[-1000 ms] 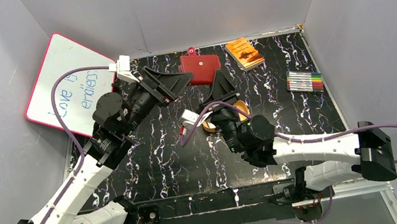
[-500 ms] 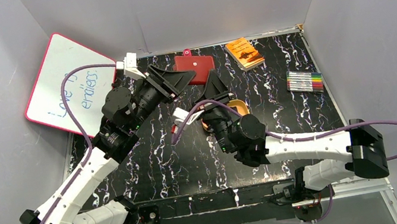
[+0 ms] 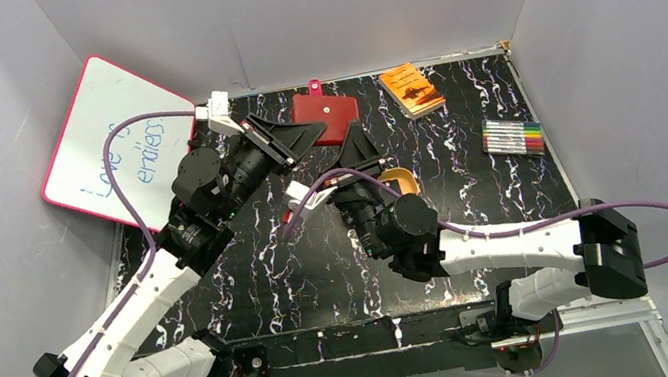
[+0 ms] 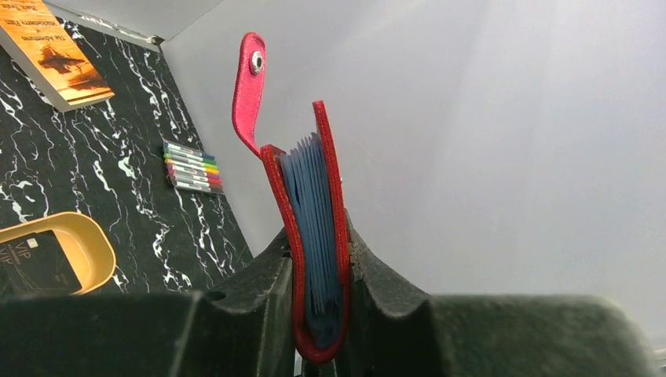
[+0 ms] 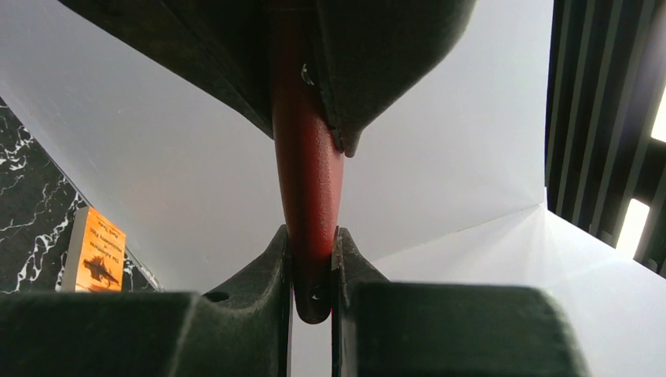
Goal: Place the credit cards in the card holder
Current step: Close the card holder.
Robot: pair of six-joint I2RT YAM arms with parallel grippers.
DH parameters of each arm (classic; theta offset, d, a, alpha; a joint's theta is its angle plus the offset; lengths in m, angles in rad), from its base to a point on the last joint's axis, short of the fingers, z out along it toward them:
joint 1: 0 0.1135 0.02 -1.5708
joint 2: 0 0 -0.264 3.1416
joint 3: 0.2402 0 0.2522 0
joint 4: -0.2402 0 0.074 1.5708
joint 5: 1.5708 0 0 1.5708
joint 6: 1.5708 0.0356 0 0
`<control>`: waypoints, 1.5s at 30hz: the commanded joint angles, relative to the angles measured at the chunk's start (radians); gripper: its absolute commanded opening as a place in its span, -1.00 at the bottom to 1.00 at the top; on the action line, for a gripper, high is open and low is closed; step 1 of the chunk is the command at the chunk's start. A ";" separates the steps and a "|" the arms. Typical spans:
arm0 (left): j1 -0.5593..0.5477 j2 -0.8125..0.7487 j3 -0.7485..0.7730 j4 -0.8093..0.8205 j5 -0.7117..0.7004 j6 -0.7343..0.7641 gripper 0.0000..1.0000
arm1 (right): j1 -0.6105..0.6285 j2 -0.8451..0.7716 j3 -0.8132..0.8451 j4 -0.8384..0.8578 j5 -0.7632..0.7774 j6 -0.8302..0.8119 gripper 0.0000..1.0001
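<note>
The dark red card holder (image 3: 328, 114) hangs above the back of the table, gripped from both sides. My left gripper (image 3: 309, 133) is shut on its open side edge. In the left wrist view the holder (image 4: 340, 196) stands upright between the fingers, with blue sleeves showing and the snap tab (image 4: 250, 78) raised. My right gripper (image 3: 356, 140) is shut on another edge of the holder (image 5: 310, 188), right beside the left fingers. A dark credit card (image 4: 35, 265) lies in the gold tray (image 4: 93, 239).
An orange book (image 3: 411, 88) lies at the back right and a set of markers (image 3: 513, 136) near the right edge. A whiteboard (image 3: 115, 142) leans on the left wall. The gold tray (image 3: 401, 176) sits mid-table, partly under the right arm.
The left gripper's jaws have shut onto the card holder. The holder and the right arm have shifted a little left and toward the back wall.
</note>
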 commanded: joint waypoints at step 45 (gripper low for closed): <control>0.002 -0.330 0.035 -0.445 0.758 0.572 -1.00 | -0.804 -0.440 0.081 -0.774 -2.016 2.390 0.78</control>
